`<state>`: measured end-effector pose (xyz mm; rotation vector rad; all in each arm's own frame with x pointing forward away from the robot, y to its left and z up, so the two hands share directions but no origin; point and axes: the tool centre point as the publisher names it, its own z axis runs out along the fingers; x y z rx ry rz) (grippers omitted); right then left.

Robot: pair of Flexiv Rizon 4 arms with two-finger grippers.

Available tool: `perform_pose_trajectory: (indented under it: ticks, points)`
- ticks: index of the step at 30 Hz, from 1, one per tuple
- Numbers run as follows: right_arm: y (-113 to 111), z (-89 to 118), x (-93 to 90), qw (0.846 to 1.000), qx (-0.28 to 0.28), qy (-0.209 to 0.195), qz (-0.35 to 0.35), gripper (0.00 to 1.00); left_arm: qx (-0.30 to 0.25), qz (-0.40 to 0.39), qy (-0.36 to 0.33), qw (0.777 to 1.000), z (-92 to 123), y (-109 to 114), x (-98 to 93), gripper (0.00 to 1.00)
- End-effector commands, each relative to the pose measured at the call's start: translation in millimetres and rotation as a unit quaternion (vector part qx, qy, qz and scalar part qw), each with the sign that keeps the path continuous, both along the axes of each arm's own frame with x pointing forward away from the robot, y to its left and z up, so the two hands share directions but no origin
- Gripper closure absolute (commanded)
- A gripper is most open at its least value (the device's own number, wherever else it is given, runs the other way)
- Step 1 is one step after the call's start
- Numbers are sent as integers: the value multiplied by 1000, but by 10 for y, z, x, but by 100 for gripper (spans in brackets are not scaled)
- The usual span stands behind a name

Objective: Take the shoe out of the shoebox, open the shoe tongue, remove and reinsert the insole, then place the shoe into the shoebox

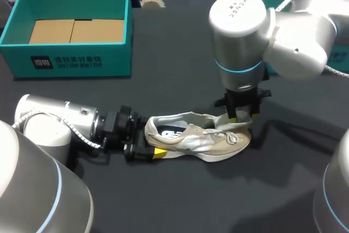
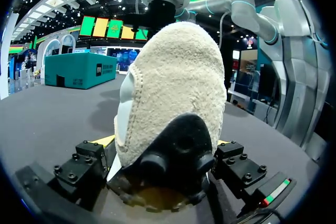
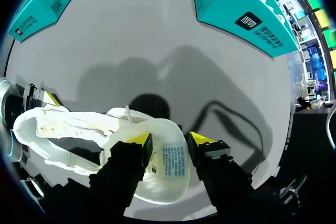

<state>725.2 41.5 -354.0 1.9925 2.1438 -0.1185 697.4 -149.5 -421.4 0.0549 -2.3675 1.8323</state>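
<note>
the shoe [image 1: 199, 137] lay on the counter [image 1: 174, 69] between my arms, well clear of the teal shoebox [image 1: 71, 58]. my left pincer [image 1: 148, 147] was clamped on its heel. my right pincer [image 3: 170, 139] sat at the lifted tongue [image 3: 170, 182]; i couldn't tell if it gripped.

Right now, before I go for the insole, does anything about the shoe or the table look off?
Nothing stands out. The shoe sits upright on its sole on the table, its heel held in the left jaws. The tongue is folded open toward the toe, inner label showing. The shoebox stands apart at the far left.
</note>
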Motion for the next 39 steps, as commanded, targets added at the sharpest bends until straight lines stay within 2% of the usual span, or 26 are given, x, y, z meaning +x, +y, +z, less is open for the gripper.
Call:
perform_pose_trajectory:
  ticks: [1,3,9,18,25,28,35,39]
  points:
    - [11,25,-8,1000,-7,-5,-4,51,0,1,0,1000,-42,30,-28,100]
    - [5,35,-7,1000,-11,-7,-6,47,0,1,0,1000,-42,30,-28,100]
    - [-16,97,6,999,-29,-16,-11,44,0,1,0,1000,-42,30,-28,100]
    - [-6,462,52,998,-49,-41,-11,47,0,1,0,1000,-42,30,-28,100]
    - [155,846,63,996,-46,-67,25,43,0,1,0,1000,-42,30,-28,100]
    - [243,952,87,995,-49,-72,45,47,0,1,0,1000,-42,30,-28,100]
    - [436,1163,150,988,-80,-99,93,44,0,1,0,1000,-42,30,-28,100]
    - [616,1308,141,980,-93,-112,138,48,0,1,0,1000,-42,30,-28,100]
